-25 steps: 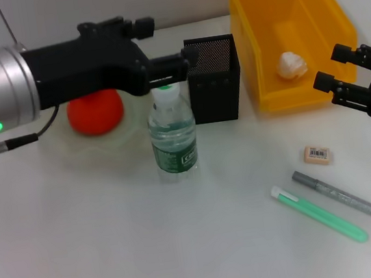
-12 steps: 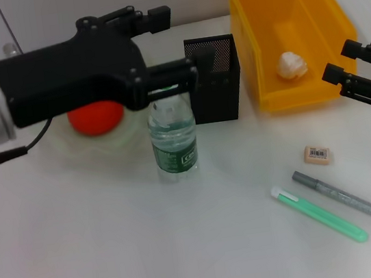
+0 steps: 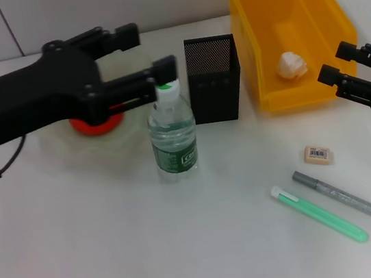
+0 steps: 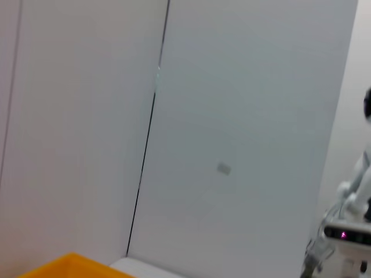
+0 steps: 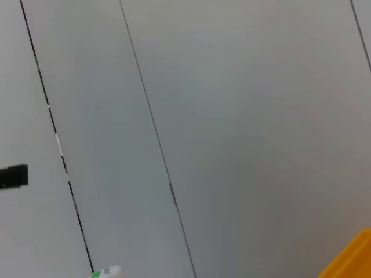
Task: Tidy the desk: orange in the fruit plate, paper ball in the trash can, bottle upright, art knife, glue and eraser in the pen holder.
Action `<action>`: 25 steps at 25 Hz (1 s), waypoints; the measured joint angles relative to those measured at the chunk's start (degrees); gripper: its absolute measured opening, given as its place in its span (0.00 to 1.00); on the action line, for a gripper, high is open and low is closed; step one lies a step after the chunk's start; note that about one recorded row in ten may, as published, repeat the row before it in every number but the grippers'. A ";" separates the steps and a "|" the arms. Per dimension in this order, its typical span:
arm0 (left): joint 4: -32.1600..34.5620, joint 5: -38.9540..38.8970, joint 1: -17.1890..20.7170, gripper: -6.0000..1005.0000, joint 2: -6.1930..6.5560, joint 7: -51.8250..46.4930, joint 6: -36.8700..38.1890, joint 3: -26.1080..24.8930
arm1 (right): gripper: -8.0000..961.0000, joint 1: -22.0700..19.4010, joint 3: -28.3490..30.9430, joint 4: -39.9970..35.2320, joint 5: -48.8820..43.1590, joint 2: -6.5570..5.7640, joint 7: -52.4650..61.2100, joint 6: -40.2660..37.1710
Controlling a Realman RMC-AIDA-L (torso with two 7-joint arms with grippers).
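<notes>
Two grippers hover with fingers apart, left by the upright bottle, right beside the yellow bin's right edge.

Head downward; wrists toward wall

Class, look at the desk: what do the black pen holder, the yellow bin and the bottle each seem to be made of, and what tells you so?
The pen holder looks like matte black metal mesh: fine perforations show on its upper walls. The trash can looks like smooth moulded plastic, uniformly bright yellow with a slight sheen. The bottle seems to be clear thin plastic, see-through above its green label, with a white cap.
</notes>
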 joint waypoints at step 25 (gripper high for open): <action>-34.15 -8.45 -4.85 0.78 0.35 27.34 18.45 -16.13 | 0.76 0.61 -0.04 -8.93 -6.49 -0.02 15.57 -1.85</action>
